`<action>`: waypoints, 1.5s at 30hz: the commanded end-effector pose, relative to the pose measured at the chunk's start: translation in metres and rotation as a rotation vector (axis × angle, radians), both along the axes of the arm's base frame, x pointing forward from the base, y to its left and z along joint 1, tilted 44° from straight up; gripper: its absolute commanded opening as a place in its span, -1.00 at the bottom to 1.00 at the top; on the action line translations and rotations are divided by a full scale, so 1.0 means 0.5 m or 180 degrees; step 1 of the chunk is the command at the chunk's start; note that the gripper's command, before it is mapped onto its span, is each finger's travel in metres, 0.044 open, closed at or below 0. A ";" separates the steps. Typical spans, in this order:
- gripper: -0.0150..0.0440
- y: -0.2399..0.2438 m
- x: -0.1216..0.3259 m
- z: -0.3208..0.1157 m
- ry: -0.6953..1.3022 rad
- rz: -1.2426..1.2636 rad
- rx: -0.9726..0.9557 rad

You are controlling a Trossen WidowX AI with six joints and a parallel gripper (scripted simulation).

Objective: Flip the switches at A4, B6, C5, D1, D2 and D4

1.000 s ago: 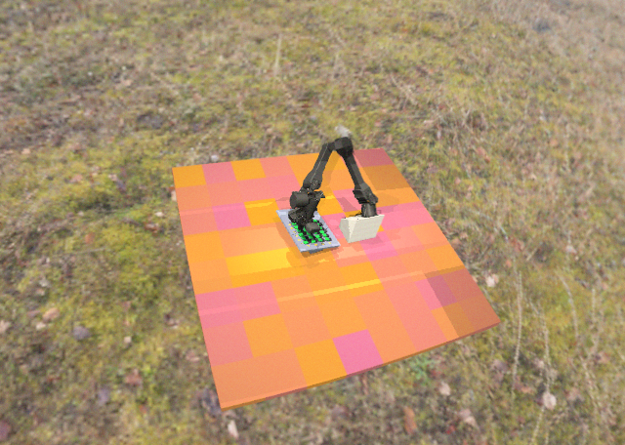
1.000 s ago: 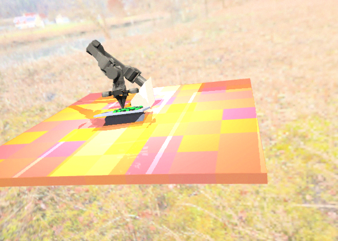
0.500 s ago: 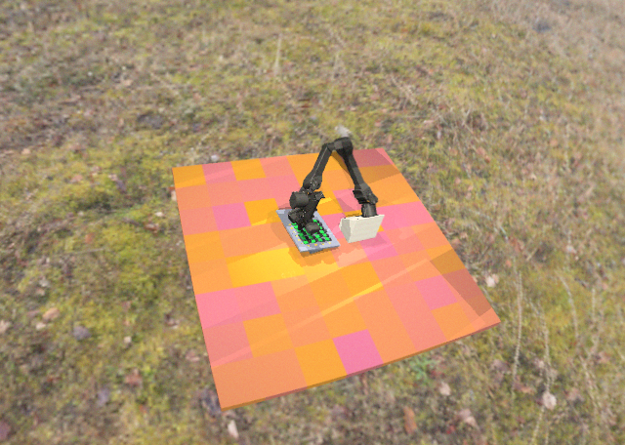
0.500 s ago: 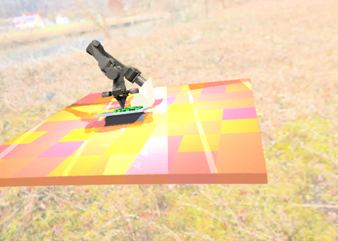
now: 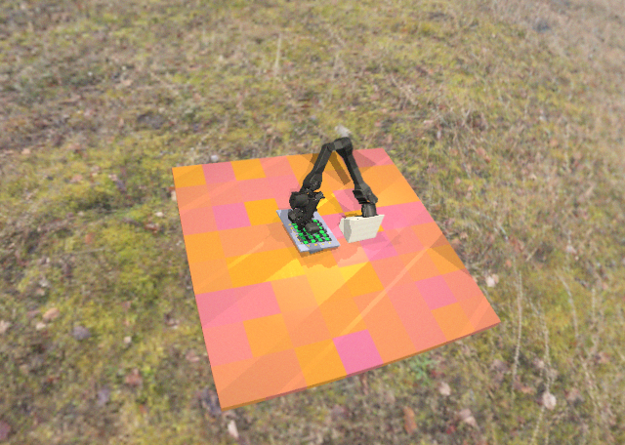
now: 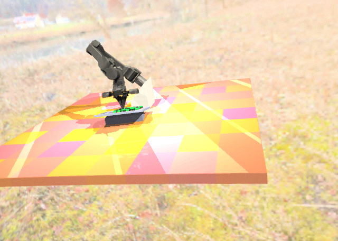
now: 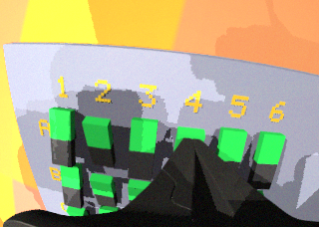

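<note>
The grey switch panel [image 5: 283, 215] [image 6: 100, 115] [image 7: 30, 63] carries rows of green and black rocker switches. My gripper [image 6: 122, 108] [image 7: 195, 141] is shut and empty, pointing down. In the wrist view its tip is at switch A4 [image 7: 190, 132], over its lower part; only the green far end shows, and contact cannot be told. Switches A1 [image 7: 62, 123], A2 [image 7: 98, 132], A3 [image 7: 144, 133], A5 [image 7: 232, 143] and A6 [image 7: 269, 146] show around it. B6, C5 and D4 are hidden behind the fingers; D1 and D2 are out of the wrist view.
A cream angled board [image 5: 362, 228] [image 6: 147, 93] stands between the panel and the arm's base. The table top [image 5: 353, 349] [image 6: 190, 161] has orange, yellow and pink patches with light streaks. Shadows fall across the panel.
</note>
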State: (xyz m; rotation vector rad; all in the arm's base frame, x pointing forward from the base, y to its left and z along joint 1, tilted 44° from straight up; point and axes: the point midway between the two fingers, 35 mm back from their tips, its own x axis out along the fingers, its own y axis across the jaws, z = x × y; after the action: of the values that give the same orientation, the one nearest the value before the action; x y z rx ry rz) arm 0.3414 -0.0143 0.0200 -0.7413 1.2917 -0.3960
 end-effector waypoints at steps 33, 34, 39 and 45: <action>-0.49 0.032 -0.065 0.118 -0.0044 0.0060 0.0022; -0.49 0.014 -0.078 0.129 -0.0044 0.0060 0.0019; -0.49 -0.012 -0.099 0.144 -0.0044 0.0060 0.0013; -0.49 -0.053 -0.079 0.098 0.0008 0.0007 0.0000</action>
State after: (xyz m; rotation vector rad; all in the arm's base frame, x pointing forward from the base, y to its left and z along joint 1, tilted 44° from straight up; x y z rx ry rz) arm 0.3004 -0.0236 0.0859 -0.7420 1.2600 -0.3839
